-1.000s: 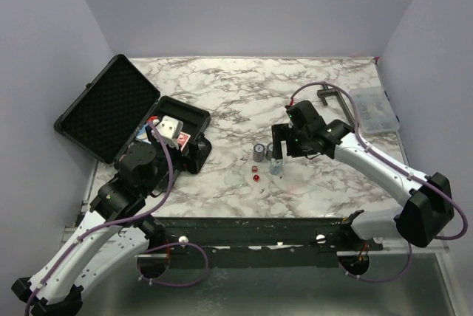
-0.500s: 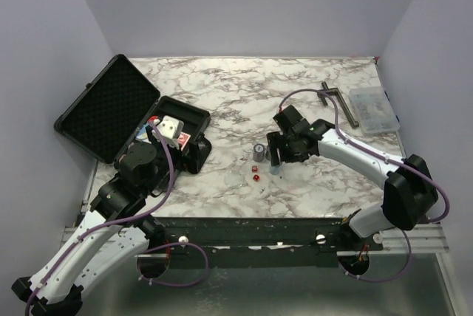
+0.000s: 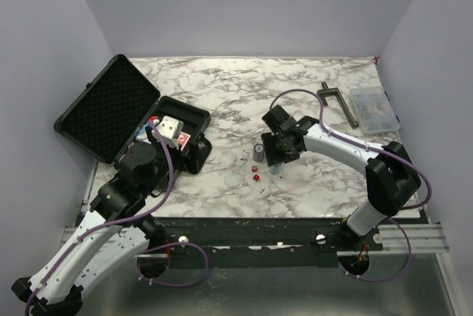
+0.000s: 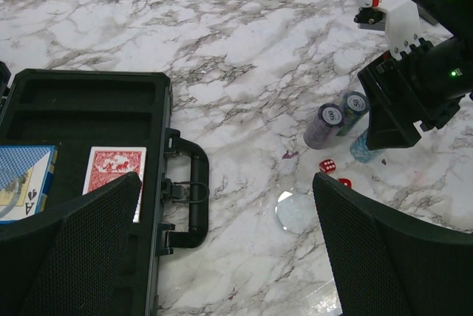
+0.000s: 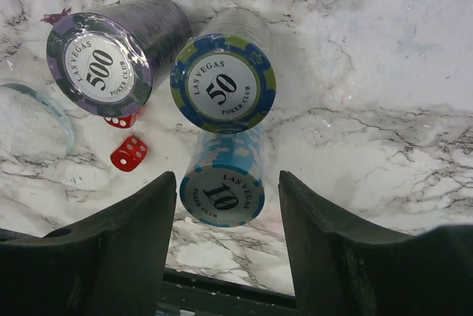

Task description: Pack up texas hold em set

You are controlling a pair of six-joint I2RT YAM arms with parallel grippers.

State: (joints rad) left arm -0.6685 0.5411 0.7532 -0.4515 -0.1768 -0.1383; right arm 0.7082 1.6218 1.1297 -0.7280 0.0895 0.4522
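From above, the open case (image 3: 107, 105) lies at the left of the table (image 3: 222, 87), its lid laid back, and the left gripper (image 3: 185, 142) hangs over its near edge. The right gripper (image 3: 275, 152) is down at mid-table among the chip stacks (image 3: 259, 152), with two red dice (image 3: 256, 178) just in front of them. The clamp (image 3: 344, 108) and clear box (image 3: 375, 109) lie far right, well apart from the stacks. In the left wrist view the fingers (image 4: 74, 257) are spread wide with nothing between them. Below them the case tray holds a red deck (image 4: 114, 176) beside a blue deck (image 4: 26, 176), and the handle (image 4: 196, 190) faces the stacks. In the right wrist view the jaws stand partly open on either side of the "10" stack (image 5: 223, 183), with marble showing at each side, so they do not grip it. The "50" stack (image 5: 225, 80) and "500" stack (image 5: 111, 54) sit just beyond.
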